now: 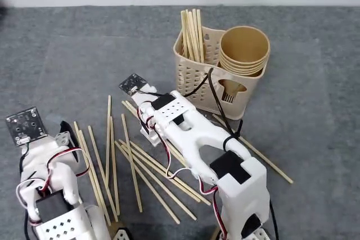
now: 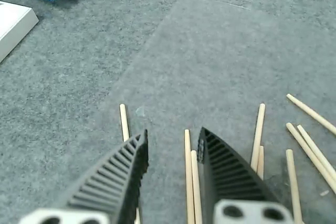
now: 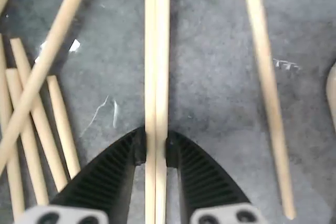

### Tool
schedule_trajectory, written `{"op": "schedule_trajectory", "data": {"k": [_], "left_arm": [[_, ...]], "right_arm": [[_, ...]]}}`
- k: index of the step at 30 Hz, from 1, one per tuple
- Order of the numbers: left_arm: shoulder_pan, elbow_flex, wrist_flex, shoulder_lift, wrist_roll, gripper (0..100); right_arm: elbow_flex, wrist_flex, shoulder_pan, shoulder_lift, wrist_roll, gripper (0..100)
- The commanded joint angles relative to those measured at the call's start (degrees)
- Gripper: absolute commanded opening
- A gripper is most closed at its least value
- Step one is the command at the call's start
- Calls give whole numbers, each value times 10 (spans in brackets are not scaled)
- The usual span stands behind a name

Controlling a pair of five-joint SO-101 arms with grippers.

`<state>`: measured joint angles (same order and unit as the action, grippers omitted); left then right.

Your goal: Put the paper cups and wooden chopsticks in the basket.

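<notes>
At the near left the left pincer (image 2: 173,136) hangs low over the grey-covered desk (image 1: 62,54). Its ribbed black jaws are partly open, and two sticks lie flat in the gap, close to one jaw. From there to the middle the loose chopsticks (image 1: 130,167) lie scattered flat on the desk. They are thin, pale, round wooden sticks. Most have their long axis running from far to near in a loose fan, and several slant toward the near right and cross one another. In the middle the right pincer (image 3: 156,143) is down among them, its jaws narrowed against both sides of a pair of chopsticks (image 3: 156,66). The two sticks of the pair lie side by side, touching, and run straight out ahead of the jaws. Right of this arm a lone stick (image 1: 264,160) slants from the foot of the basket toward the near right. The basket (image 1: 197,80) stands upright at the far right of centre, cream plastic with slotted walls. At its left end a bundle of chopsticks (image 1: 192,35) stands on end with the tips up. At its right end sit nested tan paper cups (image 1: 244,49), mouths up and tilted slightly
</notes>
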<state>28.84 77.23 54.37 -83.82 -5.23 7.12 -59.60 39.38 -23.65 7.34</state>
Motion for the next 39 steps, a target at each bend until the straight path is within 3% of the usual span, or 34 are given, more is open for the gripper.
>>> {"op": "schedule_trajectory", "data": {"k": [1, 17, 26, 34, 39], "left_arm": [[3, -1, -3, -9, 4, 156], [3, 17, -29, -9, 4, 156], [3, 17, -28, -9, 4, 156], [3, 17, -28, -9, 4, 156], [3, 17, -28, -9, 4, 156]], "right_arm": [[-4, -32, -1, 22, -3, 8], [-11, -109, -4, 351, 37, 8], [-176, -102, -29, 456, 33, 8], [-199, 43, -94, 460, 32, 9], [-118, 220, -140, 471, 22, 9]]}}
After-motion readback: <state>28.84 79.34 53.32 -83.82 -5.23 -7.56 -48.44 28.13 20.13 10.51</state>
